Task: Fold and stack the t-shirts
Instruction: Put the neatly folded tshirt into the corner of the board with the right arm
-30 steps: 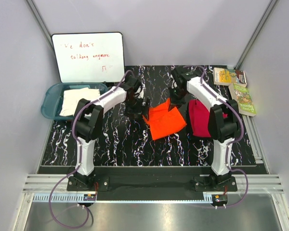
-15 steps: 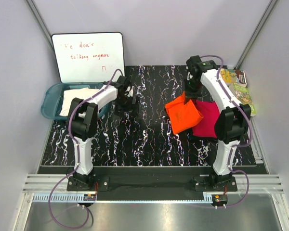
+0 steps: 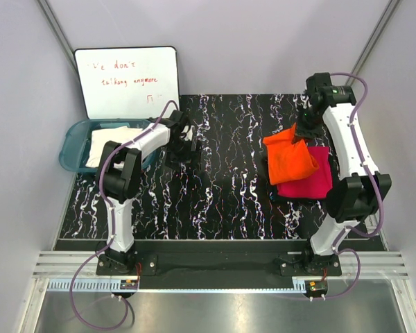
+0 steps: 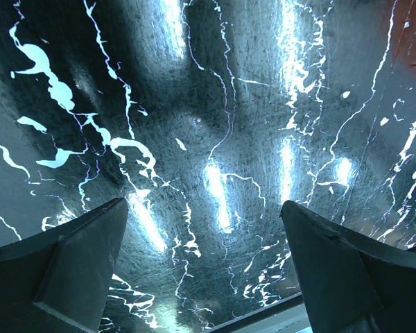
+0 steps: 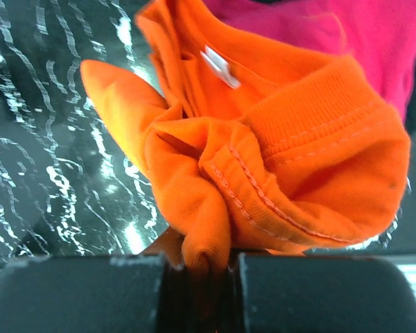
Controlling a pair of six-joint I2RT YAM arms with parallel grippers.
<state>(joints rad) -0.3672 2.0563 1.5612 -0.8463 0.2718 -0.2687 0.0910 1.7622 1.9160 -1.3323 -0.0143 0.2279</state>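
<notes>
My right gripper (image 5: 196,267) pinched tight on bunched edge of orange t-shirt (image 3: 290,158); shirt looks folded, lies partly over magenta t-shirt (image 3: 315,184) at right of table (image 3: 215,201), not yet released; my left gripper (image 4: 204,270) wide, holds nothing, above bare table near teal tub (image 3: 69,154); cream t-shirt (image 3: 111,142) in tub, far left; judge two of three nearly stacked; cream one left to fold and add.

Open marbled tabletop (image 3: 229,187) is shown between the left arm (image 3: 149,142) and the right arm (image 3: 348,133). The left edge is taken up by a teal tub (image 3: 68,149), with a whiteboard (image 3: 128,82) propped behind it. Right-side passage is blocked by the orange shirt (image 3: 290,161), bunched over the magenta shirt (image 3: 313,183).
</notes>
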